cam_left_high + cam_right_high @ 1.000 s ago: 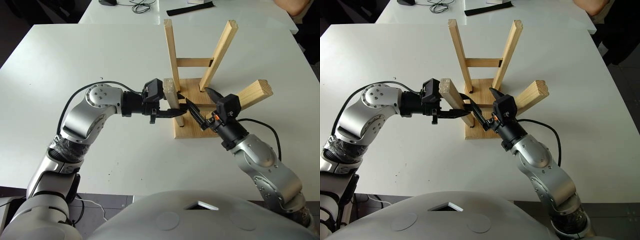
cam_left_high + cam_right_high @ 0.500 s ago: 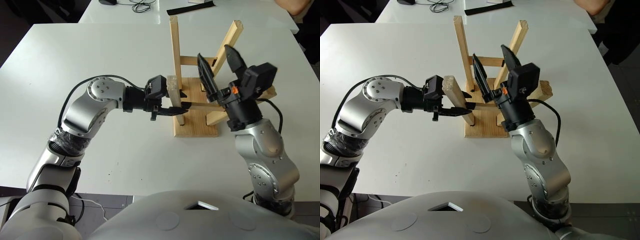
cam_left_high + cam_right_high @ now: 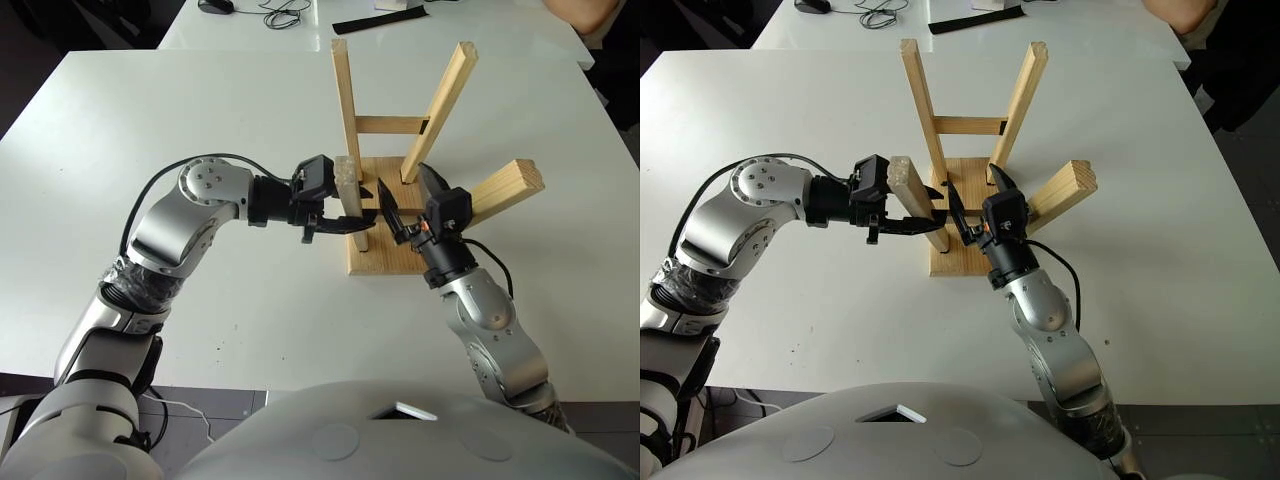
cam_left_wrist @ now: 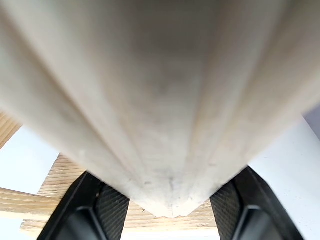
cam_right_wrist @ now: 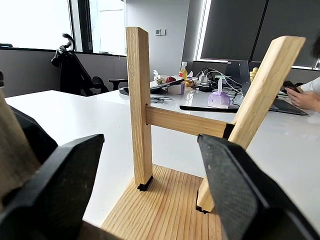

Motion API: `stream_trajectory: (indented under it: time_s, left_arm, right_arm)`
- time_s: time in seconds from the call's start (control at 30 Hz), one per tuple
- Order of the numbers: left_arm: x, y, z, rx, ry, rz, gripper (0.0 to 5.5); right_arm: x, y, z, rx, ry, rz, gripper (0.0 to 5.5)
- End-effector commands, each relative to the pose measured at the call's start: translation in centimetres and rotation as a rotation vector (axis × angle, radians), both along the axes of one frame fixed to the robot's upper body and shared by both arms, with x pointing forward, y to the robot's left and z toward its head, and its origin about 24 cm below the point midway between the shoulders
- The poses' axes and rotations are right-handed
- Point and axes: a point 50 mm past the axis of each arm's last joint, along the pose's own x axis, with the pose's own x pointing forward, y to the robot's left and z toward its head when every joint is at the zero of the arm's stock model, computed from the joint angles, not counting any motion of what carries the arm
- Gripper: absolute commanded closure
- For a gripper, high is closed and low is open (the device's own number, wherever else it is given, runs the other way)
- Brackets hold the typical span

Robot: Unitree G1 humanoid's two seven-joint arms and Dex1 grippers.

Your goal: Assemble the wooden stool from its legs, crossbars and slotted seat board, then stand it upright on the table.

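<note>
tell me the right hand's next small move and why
Likely close the open right hand on the leaning leg and tip it upright: it slants out past the edge of the seat board, while the left hand grips the other near leg.

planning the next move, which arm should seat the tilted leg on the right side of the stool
Right. The right gripper is open and free above the seat board, close to the tilted leg. The left gripper is shut on the near left leg, so it looks occupied.
</note>
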Motion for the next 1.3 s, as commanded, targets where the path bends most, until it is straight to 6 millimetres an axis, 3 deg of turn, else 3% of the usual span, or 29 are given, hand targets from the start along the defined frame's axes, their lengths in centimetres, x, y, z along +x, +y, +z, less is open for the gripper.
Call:
stream_trajectory:
  time_s: [0.03, 0.2, 0.37, 0.5, 0.57, 0.67, 0.77, 0.93, 1.2, 1.3]
  left_arm:
    - [0.0, 0.5, -2.3, 0.16, 0.042, 0.027, 3.46]
    - [-0.3, 1.1, -3.2, 0.193, 0.06, 0.047, 3.46]
    - [0.1, 1.6, -3.7, 0.193, 0.066, 0.119, 3.46]
    - [0.7, 2.7, -3.2, 0.152, 0.098, 0.203, 3.46]
    - [0.6, 3.8, -2.9, 0.15, 0.118, 0.23, 3.46]
    - [0.4, 5.2, -2.5, 0.172, 0.121, 0.241, 3.46]
    - [0.4, 6.3, -2.3, 0.199, 0.115, 0.244, 3.46]
    - [-0.2, 6.7, -2.9, 0.216, 0.126, 0.2, 3.46]
    - [-1.1, 6.8, -6.4, 0.248, 0.229, 0.238, 2.17]
    - [-0.4, 7.4, -6.4, 0.206, 0.174, 0.337, 1.68]
  right_arm:
    - [0.0, 0.2, 0.3, -0.017, 0.013, 0.015, 2.04]
    - [-0.9, 1.1, 8.7, 0.228, -0.255, 0.174, 2.04]
    - [-1.4, 0.0, 12.7, 0.34, -0.349, 0.281, 2.04]
    - [-0.8, -3.7, 14.7, 0.308, -0.425, 0.201, 2.04]
    - [-0.2, -7.6, 15.5, 0.279, -0.451, 0.079, 2.04]
    - [0.0, -11.7, 16.1, 0.248, -0.453, -0.041, 2.04]
    - [0.0, -13.8, 15.7, 0.22, -0.416, -0.097, 2.04]
    - [0.3, -13.8, 14.1, 0.184, -0.33, -0.093, 2.04]
    - [1.0, -13.7, 12.6, 0.152, -0.272, -0.084, 2.06]
    - [0.9, -13.8, 11.9, 0.13, -0.241, -0.085, 2.06]
